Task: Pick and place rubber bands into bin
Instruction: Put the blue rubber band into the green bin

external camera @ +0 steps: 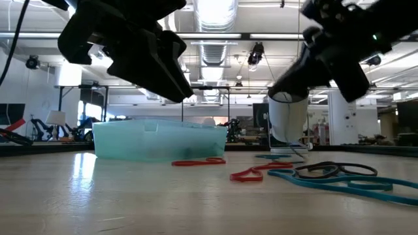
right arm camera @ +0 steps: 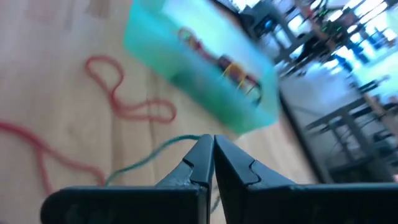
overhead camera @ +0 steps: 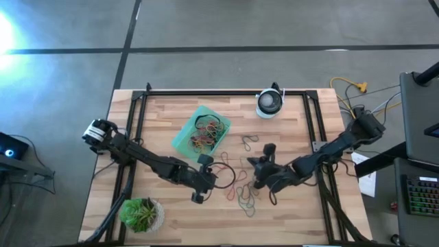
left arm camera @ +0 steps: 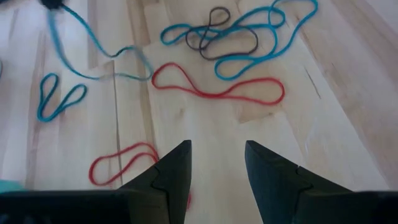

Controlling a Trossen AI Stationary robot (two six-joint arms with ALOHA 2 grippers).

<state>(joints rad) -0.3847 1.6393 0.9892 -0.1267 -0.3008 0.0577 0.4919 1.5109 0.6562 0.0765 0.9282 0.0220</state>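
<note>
**Both pincers low over the loose bands, right one pinching a teal strand**

Your left pincer (left arm camera: 216,163) hangs over the middle of the worktop (overhead camera: 302,213) with its fingers apart and nothing between them — bare wood shows through the gap. Just ahead of it lie a red band (left arm camera: 219,89) and a tangle of blue and dark loops (left arm camera: 239,38).

Your right pincer (right arm camera: 213,157) sits just to the right of that scatter, fingers pressed together, and a thin teal band (right arm camera: 163,151) runs right into the tips — you appear to have it nipped there.

The bin (overhead camera: 201,130) stands on the worktop toward the far left of centre, tilted at an angle to the edges, with a heap of rubber bands (overhead camera: 208,134) already inside. More rubber bands lie loose on the wood between the two pincers and nearer the front edge. From table height, you see the bin's pale teal wall (external camera: 160,140) with red (external camera: 199,162) and teal loops (external camera: 339,181) lying flat in front of it.

A white-and-black round device (overhead camera: 269,103) sits at the far edge; a potted plant (overhead camera: 141,214) at the near left corner.
</note>
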